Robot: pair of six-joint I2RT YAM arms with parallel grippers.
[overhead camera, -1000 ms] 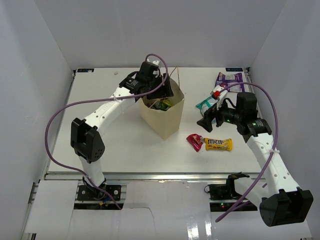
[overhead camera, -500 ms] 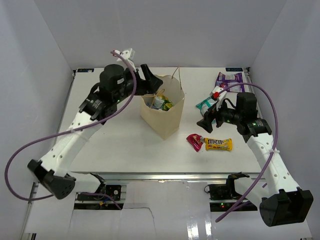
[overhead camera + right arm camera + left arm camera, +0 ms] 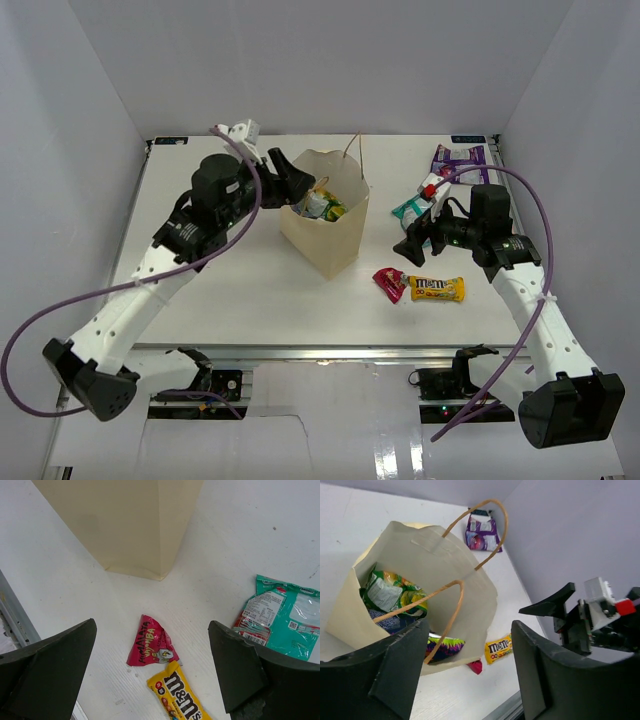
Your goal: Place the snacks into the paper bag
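While the left gripper [image 3: 297, 178] hovered at the open mouth of the upright paper bag [image 3: 325, 240], jaws spread wide and empty, a green-yellow packet [image 3: 390, 592] and a dark blue packet [image 3: 390, 622] lay inside. The right gripper [image 3: 415, 235], likewise wide and empty, hung above the red-pink packet [image 3: 150, 647] and yellow M&M's packet [image 3: 177, 692], just beside each other on the table [image 3: 200, 280]. The teal packet [image 3: 280, 617] lay near; the purple-white packet [image 3: 482, 532] lay farther back.

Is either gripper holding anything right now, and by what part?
Nothing is held: left gripper open beside the mouth of the paper bag; right gripper open above the red-pink packet.
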